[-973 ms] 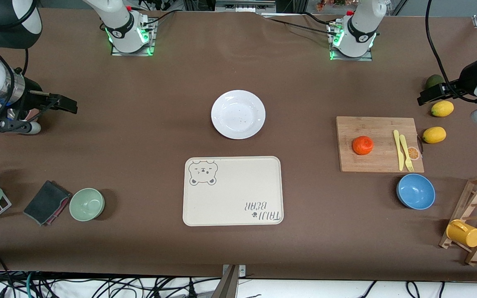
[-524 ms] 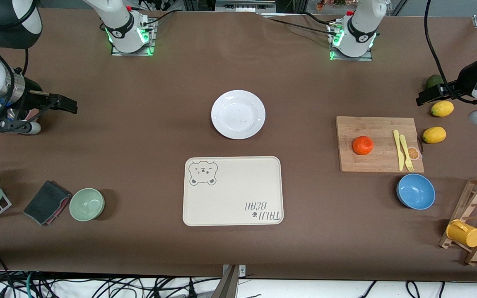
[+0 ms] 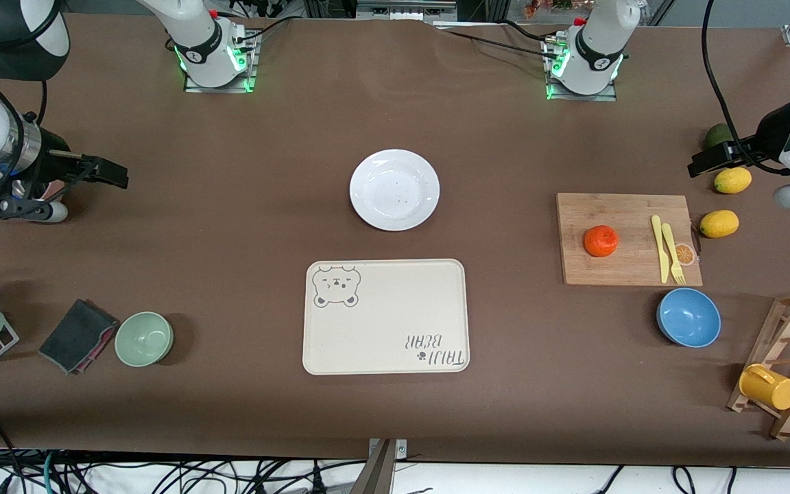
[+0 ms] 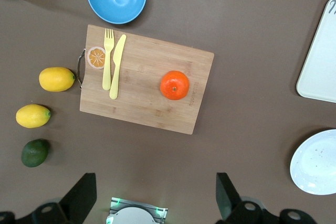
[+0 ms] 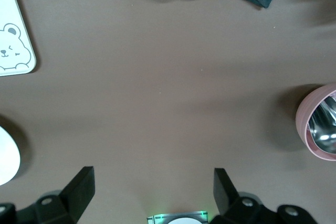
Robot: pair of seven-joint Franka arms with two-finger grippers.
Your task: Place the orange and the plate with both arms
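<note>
- Two grippers, both spread wide and empty: left gripper (image 4: pixel 152 198) hangs high over the lemons (image 3: pixel 732 180) at its end of the table, right gripper (image 5: pixel 149 195) high over bare table at its own end, beside a pink cup (image 5: pixel 319 128).
- The orange (image 3: pixel 601 241) sits on the cutting board (image 3: pixel 628 206), near the board's edge toward the plate; we see the yellow knife (image 3: pixel 657 247) and fork (image 3: pixel 672 252) well apart from it.
- The plate (image 3: pixel 395 189) lies mid-table, just farther from the front camera than the bear tray (image 3: pixel 386 317), which is empty.
- Risk, we reckon: the orange is round and may roll off the board if a finger nudges it off-centre.
- Risk: the plate is shallow, rim raised off the cloth; a pinch may slip or drag it.
- Open room: wide bare table around the plate; blue bowl (image 3: pixel 688 317) is near the board's near edge, so we'd come at the orange from above.
</note>
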